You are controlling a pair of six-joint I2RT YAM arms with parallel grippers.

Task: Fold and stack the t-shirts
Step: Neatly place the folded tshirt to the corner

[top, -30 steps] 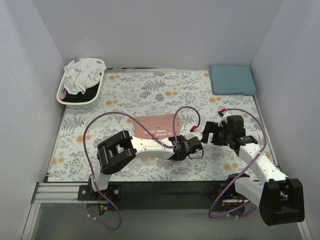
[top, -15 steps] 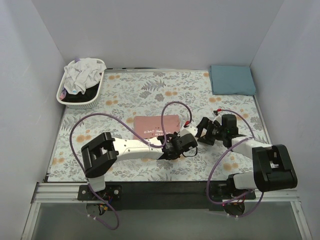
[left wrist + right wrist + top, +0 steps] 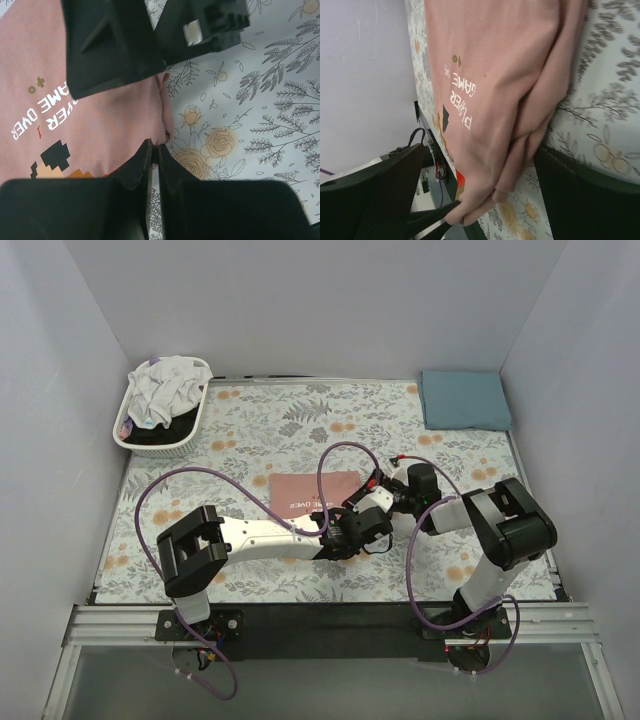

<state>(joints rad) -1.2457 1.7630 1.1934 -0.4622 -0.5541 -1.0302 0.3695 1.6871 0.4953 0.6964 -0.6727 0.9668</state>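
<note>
A dusty-pink t-shirt [image 3: 312,490] with a pixel print lies folded in the middle of the floral cloth. It also shows in the left wrist view [image 3: 100,120] and the right wrist view [image 3: 495,75]. My left gripper [image 3: 348,516] is shut on its near right corner [image 3: 155,146]. My right gripper [image 3: 380,486] is open, its fingers astride the shirt's right edge [image 3: 480,165]. A teal-blue t-shirt [image 3: 465,400] lies folded at the back right. White and dark t-shirts [image 3: 165,385] are heaped in the basket.
The white slatted basket [image 3: 195,422] stands at the back left. The grey-and-orange floral cloth [image 3: 250,430] covers the table. Grey walls close in the back and both sides. Purple cables loop over both arms near the shirt.
My right arm has folded in and swung left, bringing its gripper to the pink shirt's right edge. My left gripper has risen a little, staying at the shirt's corner.
</note>
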